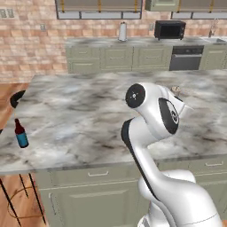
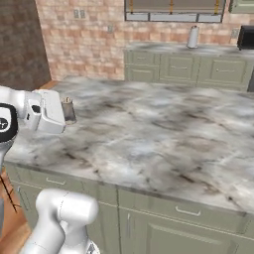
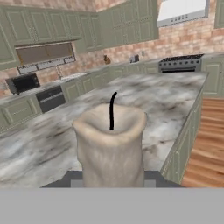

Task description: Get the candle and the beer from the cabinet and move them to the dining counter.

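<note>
The candle (image 3: 111,146) is sitting upright, pinched between the fingers of the gripper (image 3: 112,183), hanging just above the dining counter (image 1: 102,119); the beer (image 1: 20,133) is already standing there.

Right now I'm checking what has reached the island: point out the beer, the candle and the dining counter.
beer (image 1: 20,134): left base view, blue label.
candle (image 3: 111,148): hand view, front of the wax body.
dining counter (image 1: 88,119): left base view, bare marbled top.

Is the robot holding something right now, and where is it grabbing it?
Yes, the candle. The fingers pinch its lower sides, above the dining counter.
</note>
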